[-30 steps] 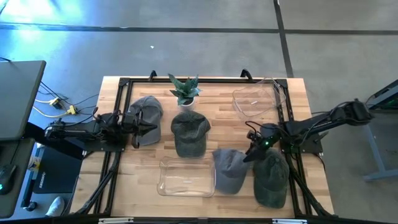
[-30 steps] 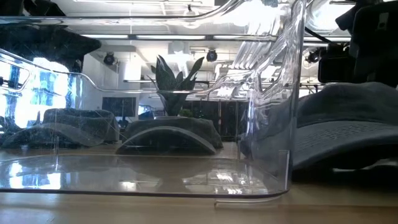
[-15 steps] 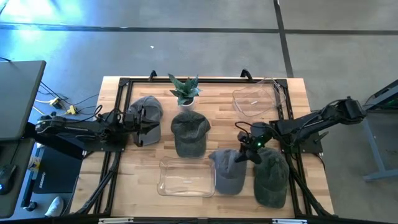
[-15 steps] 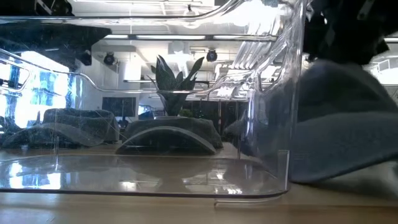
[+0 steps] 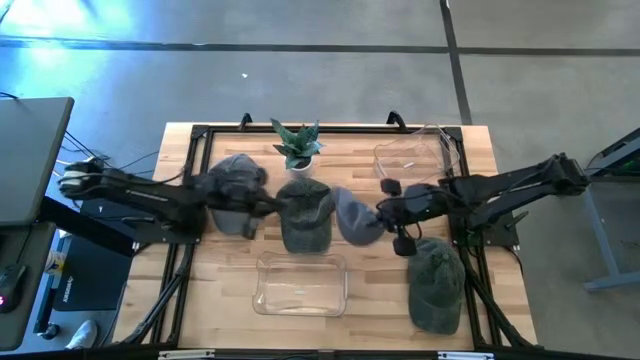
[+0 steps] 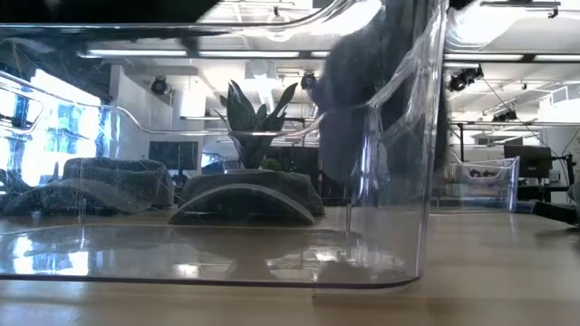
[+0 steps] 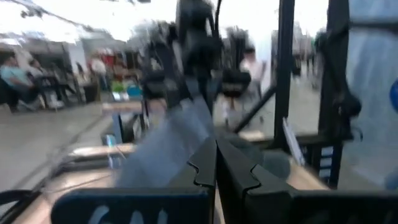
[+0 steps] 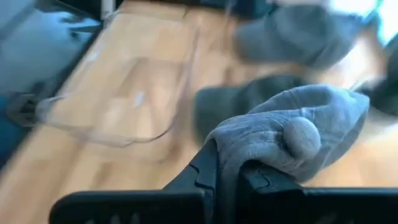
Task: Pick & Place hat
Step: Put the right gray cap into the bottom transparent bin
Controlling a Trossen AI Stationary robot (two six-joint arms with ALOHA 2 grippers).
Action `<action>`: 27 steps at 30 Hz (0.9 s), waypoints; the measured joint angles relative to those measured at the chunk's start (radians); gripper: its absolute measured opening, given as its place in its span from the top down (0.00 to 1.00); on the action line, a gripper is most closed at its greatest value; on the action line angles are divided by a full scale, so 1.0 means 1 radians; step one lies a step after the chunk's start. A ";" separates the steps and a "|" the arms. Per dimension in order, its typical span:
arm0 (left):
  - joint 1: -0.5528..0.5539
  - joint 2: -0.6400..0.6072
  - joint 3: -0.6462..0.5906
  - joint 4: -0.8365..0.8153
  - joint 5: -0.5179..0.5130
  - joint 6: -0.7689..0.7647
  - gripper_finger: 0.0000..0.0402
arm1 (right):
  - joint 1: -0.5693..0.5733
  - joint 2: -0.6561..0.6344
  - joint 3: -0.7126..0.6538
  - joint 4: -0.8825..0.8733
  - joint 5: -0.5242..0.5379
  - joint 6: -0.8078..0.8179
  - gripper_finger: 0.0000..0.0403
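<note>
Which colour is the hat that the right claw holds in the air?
Light grey. The hat shows best in the right wrist view, pinched in the right claw.

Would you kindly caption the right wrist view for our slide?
Right gripper clamps a light grey fabric cap above the wooden table.

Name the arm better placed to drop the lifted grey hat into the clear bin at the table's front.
Right. The right tool is shut on the grey hat, held off the table just behind the front clear bin. The left tool is shut and holds nothing, over the dark hat at the middle.
</note>
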 joint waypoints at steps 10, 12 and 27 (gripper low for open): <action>0.000 0.339 0.535 -0.446 -0.061 0.219 1.00 | 0.000 0.001 -0.075 0.159 0.052 -0.282 0.97; 0.000 0.369 0.626 -0.538 -0.067 0.259 1.00 | 0.010 0.001 -0.102 0.167 0.052 -0.292 0.98; 0.022 0.637 1.022 -0.924 0.099 0.313 0.45 | 0.211 0.001 -0.216 0.332 0.256 -0.655 0.98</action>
